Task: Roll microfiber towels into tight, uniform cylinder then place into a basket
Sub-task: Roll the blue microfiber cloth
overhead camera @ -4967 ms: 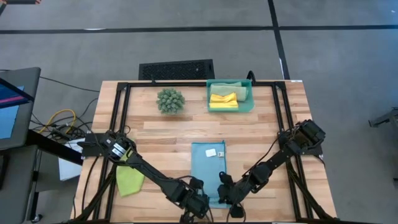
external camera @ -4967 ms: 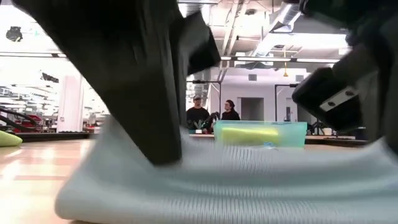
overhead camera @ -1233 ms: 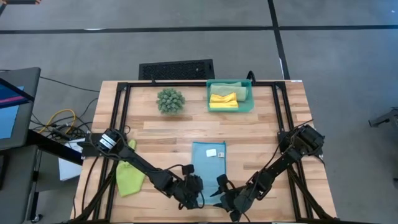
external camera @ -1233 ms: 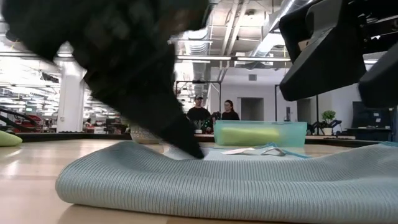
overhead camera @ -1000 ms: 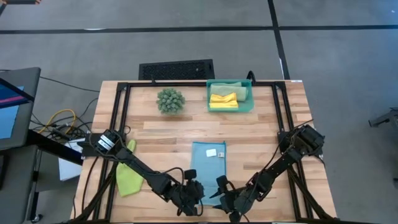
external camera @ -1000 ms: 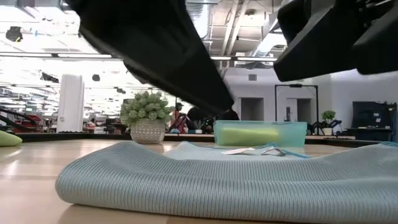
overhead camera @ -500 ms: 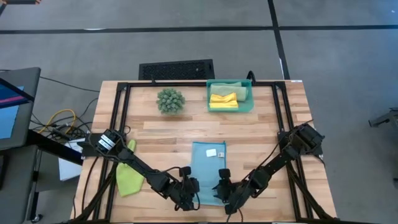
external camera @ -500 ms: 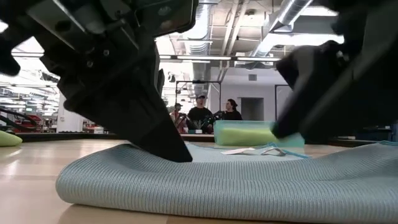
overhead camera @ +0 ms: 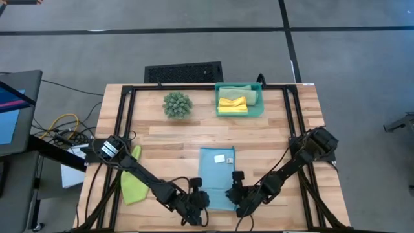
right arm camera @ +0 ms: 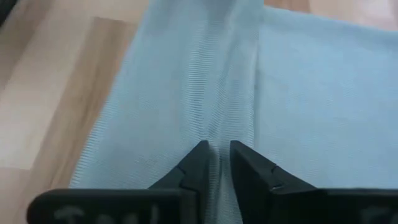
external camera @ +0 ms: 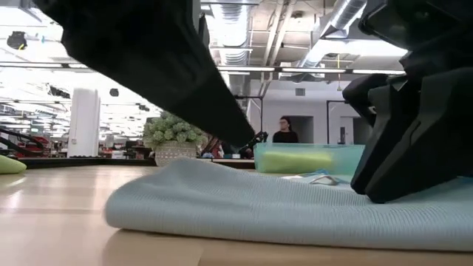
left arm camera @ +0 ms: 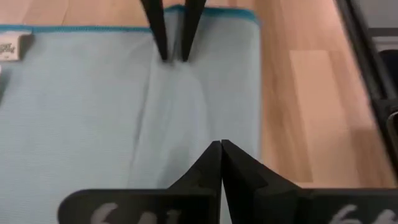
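- The wooden table (overhead camera: 174,139) fills the overhead view; I run both arms from its near edge, the far half left to the props.
- The light blue towel (overhead camera: 217,175) lies flat near the middle of the near half, a white label at its far end. It is the piece I am working on.
- The basket (overhead camera: 259,103), teal and low-walled, sits at the far edge, well apart from the blue towel. A yellow towel (overhead camera: 232,103) and a sage green towel (overhead camera: 244,90) already lie inside.
- The lime green towel (overhead camera: 134,186) lies crumpled by the left edge under the left arm, waiting its turn.
- A spiky plant ball (overhead camera: 177,104) stands left of the basket, with a black grille (overhead camera: 184,72) on the floor beyond the table.
- The left gripper (overhead camera: 200,200) sits at the towel's near left corner, fingers pressed fully together; its wrist view shows the tips meeting over the cloth, and I cannot tell whether any fabric is caught.
- The right gripper (overhead camera: 234,195) is at the near right corner, fingers nearly together, not pinching but open slightly over a raised ridge of blue cloth.
- I judge the towel light, soft and limp, ribbed enough not to slip. It will sag, so I should take the near edge at both corners and roll evenly.
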You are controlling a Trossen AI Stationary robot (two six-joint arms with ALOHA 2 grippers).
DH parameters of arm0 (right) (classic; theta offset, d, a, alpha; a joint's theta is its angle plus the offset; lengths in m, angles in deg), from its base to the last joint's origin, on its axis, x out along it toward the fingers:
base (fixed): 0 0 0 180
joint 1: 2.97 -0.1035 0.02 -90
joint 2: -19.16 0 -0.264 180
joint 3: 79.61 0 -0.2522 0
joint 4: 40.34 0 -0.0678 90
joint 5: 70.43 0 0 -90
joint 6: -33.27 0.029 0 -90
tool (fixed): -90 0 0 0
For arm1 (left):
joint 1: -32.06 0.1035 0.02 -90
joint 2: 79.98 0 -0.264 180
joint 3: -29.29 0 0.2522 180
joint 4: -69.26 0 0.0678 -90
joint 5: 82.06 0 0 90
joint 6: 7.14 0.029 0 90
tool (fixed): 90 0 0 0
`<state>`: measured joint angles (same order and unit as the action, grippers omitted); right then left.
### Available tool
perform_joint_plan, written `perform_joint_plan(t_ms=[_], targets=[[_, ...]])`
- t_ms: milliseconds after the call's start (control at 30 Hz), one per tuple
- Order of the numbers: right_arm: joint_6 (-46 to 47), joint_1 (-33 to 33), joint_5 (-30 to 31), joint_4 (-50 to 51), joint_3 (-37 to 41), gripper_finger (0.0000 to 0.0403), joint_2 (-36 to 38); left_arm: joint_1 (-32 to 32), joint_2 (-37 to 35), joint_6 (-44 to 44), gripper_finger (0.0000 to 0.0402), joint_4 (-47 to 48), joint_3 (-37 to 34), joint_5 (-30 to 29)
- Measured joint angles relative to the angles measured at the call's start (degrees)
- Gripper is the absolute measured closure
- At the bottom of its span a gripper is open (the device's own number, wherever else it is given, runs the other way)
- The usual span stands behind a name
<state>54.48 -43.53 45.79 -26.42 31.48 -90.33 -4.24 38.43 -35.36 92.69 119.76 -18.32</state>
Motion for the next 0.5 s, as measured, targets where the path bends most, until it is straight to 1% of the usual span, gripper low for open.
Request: perform_joint_plan(t_ms=[267, 367, 500], targets=[[1.32, -0.62, 2.43, -0.67, 3.27, 0.0321, 5.11, 0.47, 0.52, 0.00, 0.0401, -0.38, -0.08, -0.67], [0.97, -1.25, 2.18, -5.31, 3.27, 0.0321, 5.24, 0.47, 0.49, 0.55, 0.0401, -0.27, 0.31, -2.56], [-0.40, -2.12, 0.72, -12.25, 3.07, 0.0321, 4.24, 1.66, 0.60, 0.50, 0.0401, -0.21, 0.06, -1.45]])
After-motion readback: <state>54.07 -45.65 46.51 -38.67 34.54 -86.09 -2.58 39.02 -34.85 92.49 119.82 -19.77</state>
